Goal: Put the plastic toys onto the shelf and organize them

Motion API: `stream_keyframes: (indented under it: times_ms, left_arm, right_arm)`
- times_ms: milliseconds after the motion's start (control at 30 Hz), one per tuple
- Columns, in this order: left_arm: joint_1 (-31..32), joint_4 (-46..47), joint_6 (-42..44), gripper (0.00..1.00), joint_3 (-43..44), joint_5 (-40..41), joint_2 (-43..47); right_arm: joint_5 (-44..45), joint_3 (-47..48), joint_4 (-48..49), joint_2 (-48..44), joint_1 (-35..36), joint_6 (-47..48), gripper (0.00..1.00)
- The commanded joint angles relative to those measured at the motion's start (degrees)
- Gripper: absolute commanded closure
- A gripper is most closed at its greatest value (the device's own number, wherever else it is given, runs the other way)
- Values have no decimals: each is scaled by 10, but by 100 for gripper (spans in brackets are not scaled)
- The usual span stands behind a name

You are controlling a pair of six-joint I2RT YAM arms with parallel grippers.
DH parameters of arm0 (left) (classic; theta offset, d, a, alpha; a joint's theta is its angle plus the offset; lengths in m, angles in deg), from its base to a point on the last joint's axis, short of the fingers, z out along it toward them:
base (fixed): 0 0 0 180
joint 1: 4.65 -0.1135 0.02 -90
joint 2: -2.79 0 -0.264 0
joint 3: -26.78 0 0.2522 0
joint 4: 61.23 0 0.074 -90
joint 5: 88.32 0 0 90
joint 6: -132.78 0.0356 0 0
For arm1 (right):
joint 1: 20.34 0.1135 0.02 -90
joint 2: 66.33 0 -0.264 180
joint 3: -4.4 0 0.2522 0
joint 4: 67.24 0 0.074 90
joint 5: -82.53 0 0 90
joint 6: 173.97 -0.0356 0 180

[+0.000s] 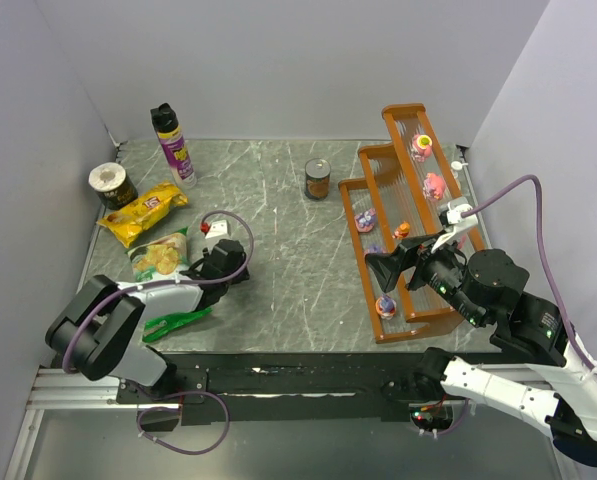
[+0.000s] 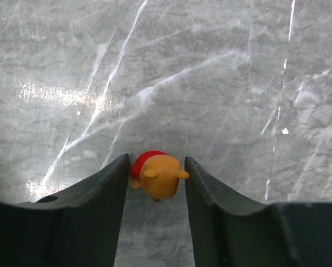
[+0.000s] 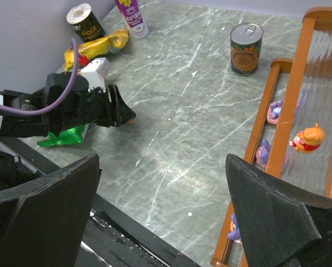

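Observation:
A small orange toy (image 2: pixel 157 175) with a red shirt sits between the fingers of my left gripper (image 2: pixel 154 167), which touch it on both sides, low over the marble table. In the top view the left gripper (image 1: pixel 240 275) is left of centre. The orange-brown shelf (image 1: pixel 418 325) stands on the right and holds several toys: pink ones (image 1: pixel 421 145) on the top tier, three purple ones (image 1: pixel 365 220) and an orange one (image 1: pixel 402 230) lower down. My right gripper (image 1: pixel 378 268) hovers wide open beside the shelf's near end with nothing between its fingers (image 3: pixel 54 194).
A tin can (image 1: pixel 318 178) stands left of the shelf. At the back left are a spray can (image 1: pixel 173 145), a round tub (image 1: pixel 111 185), a yellow snack bag (image 1: pixel 143 212) and a green one (image 1: pixel 163 255). The green bag's lower end shows from under the left arm.

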Motion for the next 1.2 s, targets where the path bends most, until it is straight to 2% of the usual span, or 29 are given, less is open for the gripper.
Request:
stream_keyframes:
  times_ms: [0,67,300,400,600,733,1000,1167]
  left_arm:
    - [7,-2,8,55,22,18,-9]
    - [9,-2,6,59,23,22,-10]
    - [14,-14,13,91,38,28,-8]
    - [15,-21,23,97,57,20,-3]
    - [18,-22,70,99,135,-34,-9]
    - [23,-27,108,98,235,-91,-45]
    - [60,-42,184,99,458,-177,-162]
    - [81,-35,230,97,560,-257,-236]
  right_arm:
    - [12,6,12,-4,0,7,0]
    - [13,6,12,-4,0,7,0]
    - [14,5,11,-6,1,7,0]
    - [16,5,10,-9,1,6,0]
    - [16,5,9,-16,1,6,0]
    - [19,9,8,-25,1,6,0]
    - [25,20,-5,-43,1,4,0]
    - [28,30,-14,-49,1,6,0]
